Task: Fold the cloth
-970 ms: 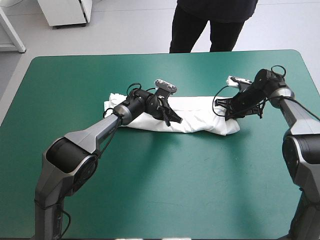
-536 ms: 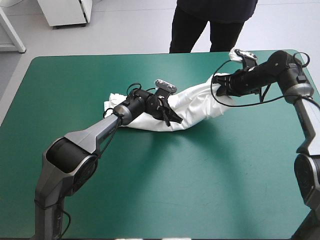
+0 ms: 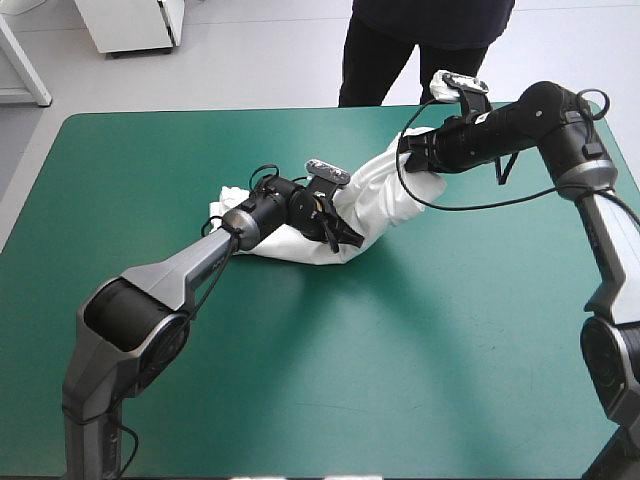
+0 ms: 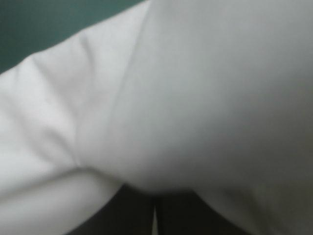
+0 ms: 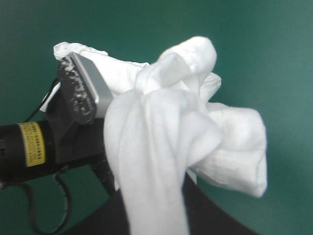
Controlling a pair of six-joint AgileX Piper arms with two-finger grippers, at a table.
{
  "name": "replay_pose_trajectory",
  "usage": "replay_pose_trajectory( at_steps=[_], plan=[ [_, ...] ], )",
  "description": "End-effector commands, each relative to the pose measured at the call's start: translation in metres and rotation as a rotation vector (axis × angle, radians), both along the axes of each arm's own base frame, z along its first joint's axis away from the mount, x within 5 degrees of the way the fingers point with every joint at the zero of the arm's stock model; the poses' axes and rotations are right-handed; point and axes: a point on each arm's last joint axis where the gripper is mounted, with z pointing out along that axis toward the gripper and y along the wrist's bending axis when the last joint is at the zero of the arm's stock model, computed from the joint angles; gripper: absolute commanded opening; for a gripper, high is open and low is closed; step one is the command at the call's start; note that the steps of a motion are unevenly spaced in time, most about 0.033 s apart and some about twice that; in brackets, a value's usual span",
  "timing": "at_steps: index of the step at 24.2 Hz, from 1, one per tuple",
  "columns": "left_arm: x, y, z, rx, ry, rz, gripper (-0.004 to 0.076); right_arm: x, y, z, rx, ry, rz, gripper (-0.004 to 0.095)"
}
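The only label we can find is a yellow sticker [image 5: 31,144] on the left arm [image 5: 49,147], seen from the right wrist. It carries rows of small dark print that we cannot read. We see no print or tag on the T-shirt [image 3: 375,195] itself.

The T-shirt lies near the middle of the worktop [image 3: 400,350], in the far half of its teal-green cover. Its left part rests on the cover as a folded white bundle. Its right part rises in a twisted band toward the far right corner, clear of the cover.

The left gripper [image 3: 338,232] is down on the bundle where the band starts to rise. From its own wrist the white cloth fills nearly everything. The black fingers [image 4: 127,215] are all but closed, with a thin white sliver between them, so we read them as pinching the T-shirt.

The right gripper [image 3: 408,150] holds the raised end. From its wrist, cloth spills up from between its black fingers [image 5: 210,213] and hides their tips. They are nearly closed on the T-shirt.

We cannot make out sleeves, collar or hem in any view. The left gripper's fingertips are hidden behind the hanging cloth in the right wrist view.
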Motion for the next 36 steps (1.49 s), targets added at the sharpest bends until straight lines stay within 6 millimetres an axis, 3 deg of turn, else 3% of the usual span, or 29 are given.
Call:
replay_pose_trajectory(
  at_steps=[1, 3, 6, 9, 13, 22, 25, 27, 33, 36],
  plan=[
    [-0.022, 0.021, 0.067, -0.059, -0.092, 0.020, -0.0022, -0.014, 0.000, 0.037, 0.058, -0.126, -0.006, -0.0014],
    [-0.052, 0.047, 0.069, -0.004, -0.022, 0.047, -0.0022, -0.014, 0.000, 0.037, 0.060, -0.129, -0.008, -0.0014],
    [-0.116, 0.087, 0.089, -0.028, 0.026, 0.114, -0.0022, -0.014, 0.010, 0.040, 0.079, -0.162, 0.002, -0.0014],
    [-0.165, 0.121, 0.120, -0.042, -0.006, 0.174, -0.0022, -0.018, 0.039, 0.042, 0.091, -0.216, 0.057, -0.0014],
    [-0.207, 0.159, 0.145, 0.042, -0.032, 0.251, -0.0022, -0.026, 0.088, 0.042, 0.135, -0.283, 0.123, -0.0014],
    [-0.238, 0.179, 0.158, 0.063, -0.009, 0.264, -0.0022, -0.013, 0.155, 0.036, 0.197, -0.324, 0.205, -0.0014],
    [-0.246, 0.181, 0.161, 0.028, -0.005, 0.258, -0.0022, 0.001, 0.185, 0.019, 0.214, -0.304, 0.231, -0.0014],
    [-0.245, 0.189, 0.163, 0.006, 0.000, 0.310, -0.0022, 0.009, 0.196, 0.009, 0.221, -0.287, 0.233, -0.0014],
    [-0.249, 0.187, 0.164, -0.035, 0.018, 0.297, -0.0022, 0.030, 0.223, -0.030, 0.232, -0.233, 0.236, -0.0012],
    [-0.249, 0.187, 0.164, -0.035, 0.018, 0.297, -0.0022, 0.033, 0.234, -0.040, 0.288, -0.202, 0.267, 0.0026]
  ],
)
